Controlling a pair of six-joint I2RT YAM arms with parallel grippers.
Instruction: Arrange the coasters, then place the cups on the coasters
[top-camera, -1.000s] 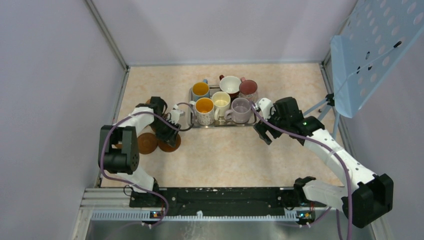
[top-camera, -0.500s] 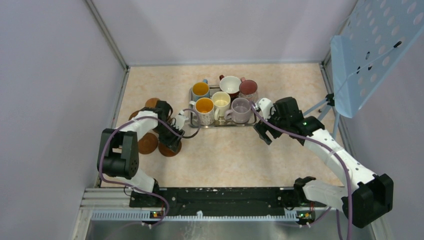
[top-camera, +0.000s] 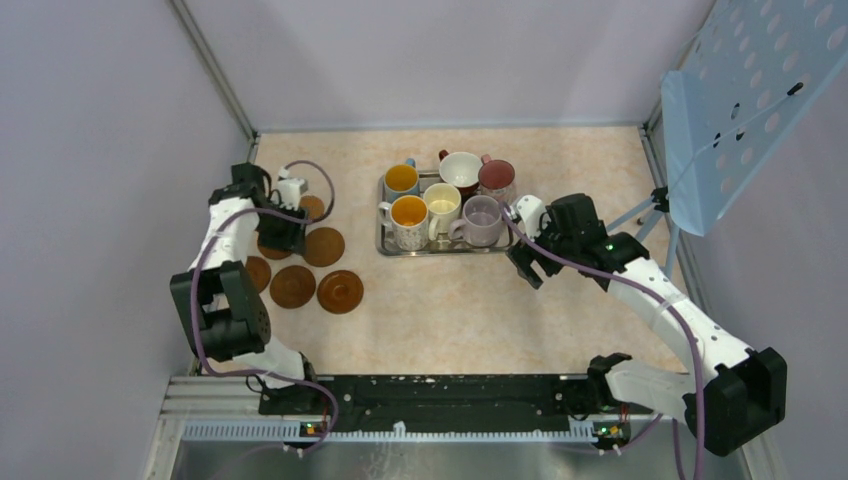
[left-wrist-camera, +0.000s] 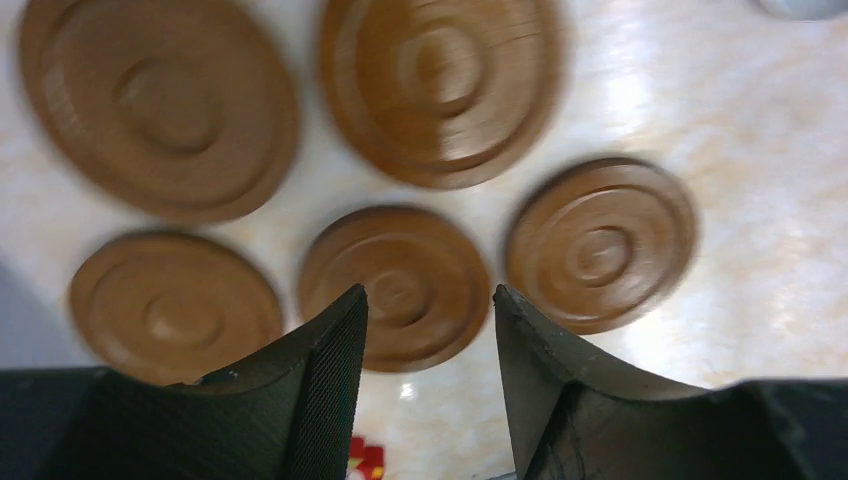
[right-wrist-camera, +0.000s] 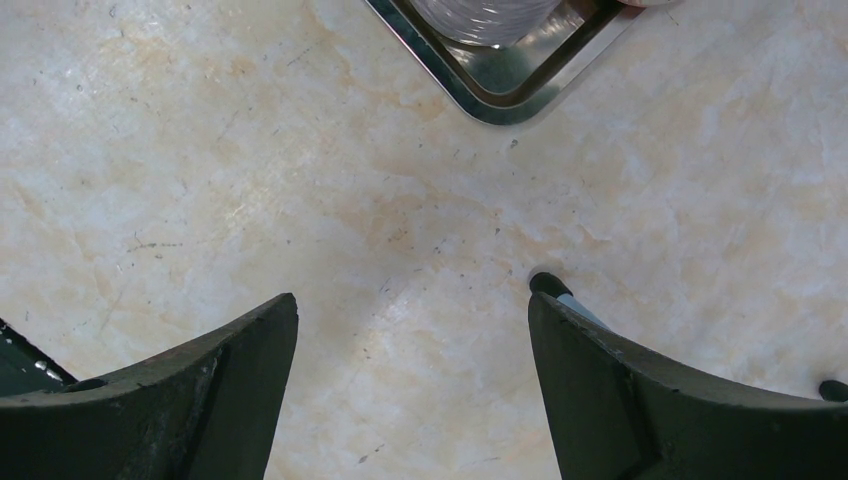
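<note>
The left arm (top-camera: 232, 225) hides part of a coaster (top-camera: 258, 273) left of the tray (top-camera: 381, 225); the lilac cup (right-wrist-camera: 487, 15) is cut off.

The left tool (left-wrist-camera: 428, 300) has swung back-left, away from the front coaster (top-camera: 340, 291).

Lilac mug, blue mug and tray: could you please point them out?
Lilac mug (top-camera: 483, 213): top view, its inside.
Blue mug (top-camera: 401, 180): top view, yellow inside.
Tray (top-camera: 450, 250): top view, near rim.

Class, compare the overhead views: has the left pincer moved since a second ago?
Yes. The left pincer has swung left, away from the near-left corner of the steel tray, and now hangs over the coasters.
</note>
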